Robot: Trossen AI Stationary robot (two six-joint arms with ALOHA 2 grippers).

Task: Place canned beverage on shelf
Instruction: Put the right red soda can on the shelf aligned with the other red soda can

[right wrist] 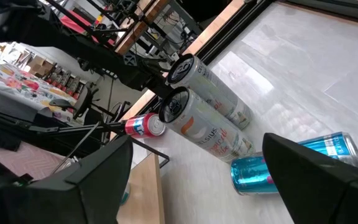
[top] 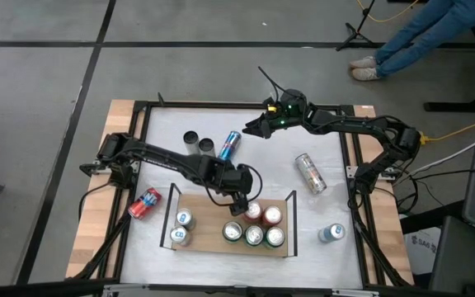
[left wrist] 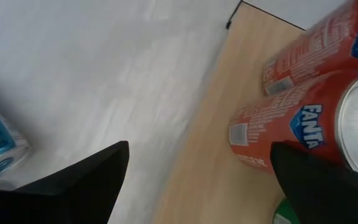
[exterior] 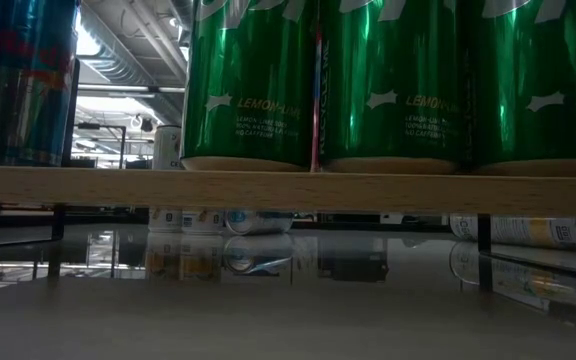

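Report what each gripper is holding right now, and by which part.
Nothing is held. The left gripper hangs open over the shelf beside the Fanta cans; the right gripper waits open near the blue can.

The shelf (top: 213,227) lies at the near middle of the desk (top: 254,169). Five cans stand at its right end, two at its left. Left of the shelf lies one can (top: 145,203). Far behind it stand two cans (top: 198,143), with another lying (top: 230,145) just right. Right of the shelf are a lying can (top: 310,173) and, nearer, an upright one (top: 331,233).
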